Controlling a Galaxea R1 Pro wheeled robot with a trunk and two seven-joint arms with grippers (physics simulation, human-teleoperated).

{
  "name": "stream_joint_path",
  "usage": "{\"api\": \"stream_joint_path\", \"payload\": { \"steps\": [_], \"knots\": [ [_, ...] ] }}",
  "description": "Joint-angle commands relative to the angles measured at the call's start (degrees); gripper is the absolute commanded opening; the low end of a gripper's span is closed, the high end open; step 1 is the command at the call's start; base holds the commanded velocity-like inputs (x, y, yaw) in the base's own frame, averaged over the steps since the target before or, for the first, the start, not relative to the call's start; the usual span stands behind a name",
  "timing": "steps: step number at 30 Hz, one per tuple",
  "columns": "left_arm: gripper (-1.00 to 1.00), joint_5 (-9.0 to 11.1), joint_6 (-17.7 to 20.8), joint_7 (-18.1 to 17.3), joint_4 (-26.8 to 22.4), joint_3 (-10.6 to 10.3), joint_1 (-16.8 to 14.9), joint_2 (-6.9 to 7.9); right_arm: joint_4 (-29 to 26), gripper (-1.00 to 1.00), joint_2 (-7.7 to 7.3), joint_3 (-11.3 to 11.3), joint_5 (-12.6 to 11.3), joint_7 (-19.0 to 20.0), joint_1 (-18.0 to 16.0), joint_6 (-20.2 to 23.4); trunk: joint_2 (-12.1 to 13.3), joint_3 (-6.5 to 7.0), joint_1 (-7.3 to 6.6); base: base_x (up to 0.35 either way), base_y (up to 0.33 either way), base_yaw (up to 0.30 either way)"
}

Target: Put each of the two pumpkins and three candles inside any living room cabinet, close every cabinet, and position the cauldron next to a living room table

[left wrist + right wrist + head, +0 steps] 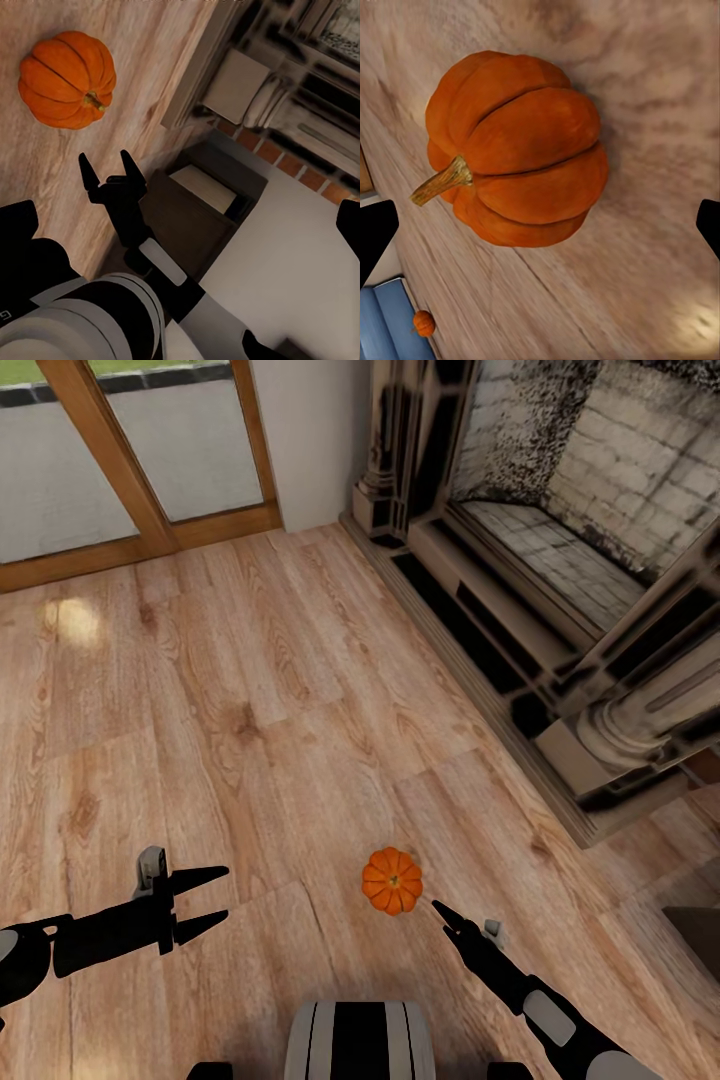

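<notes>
One pumpkin [392, 880] sits on the wood floor [250, 710] just ahead of the right tool [447, 916]; the right wrist view adds a second pumpkin [424, 323], small and far off. Both tools are open (left tool [205, 901] level, well apart from the pumpkin; right angled toward it).

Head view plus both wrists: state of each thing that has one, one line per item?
pumpkin: sitting on the wood floor, stem up, not held.
second pumpkin: small and far off in the right wrist view, resting on the wood floor beside something blue; not held.
left gripper: fingers open, holding nothing, off to the side of the pumpkin.
right gripper: fingers open, close to the pumpkin, not gripping it.
fireplace: unlit.
</notes>
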Motion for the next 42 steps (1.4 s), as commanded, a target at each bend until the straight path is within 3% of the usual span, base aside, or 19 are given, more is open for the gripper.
{"api": "stream_joint_path", "payload": {
  "steps": [1, 11, 23, 42],
  "knots": [
    [1.00, 0.6, 0.1, 0.6, 0.0, 0.0, 0.0, 0.03, 0.0, 1.00, -0.04, 0.2, -0.6, 0.1, 0.0, 0.6, 0.0, -0.03, -0.01, 0.000, 0.000, 0.000],
    [1.00, 0.6, 0.1, 0.6, 0.0, -0.1, 0.0, -0.01, 0.0, 1.00, 0.03, 0.2, -0.6, 0.1, -0.1, 0.5, 0.0, -0.03, -0.01, 0.000, 0.000, 0.000],
    [1.00, 0.6, 0.1, 0.6, 0.0, 0.0, 0.0, 0.01, 0.0, 1.00, 0.09, 0.2, -0.6, -0.3, 0.0, 0.6, -0.2, -2.69, 0.30, 0.000, 0.000, 0.000],
    [1.00, 0.5, 0.1, 0.6, 0.0, 0.0, 0.0, -0.03, -0.1, 1.00, 0.17, 0.2, -0.6, -1.5, -0.1, 0.5, -0.2, -2.69, 0.30, 0.000, 0.000, 0.000]
  ]
}}
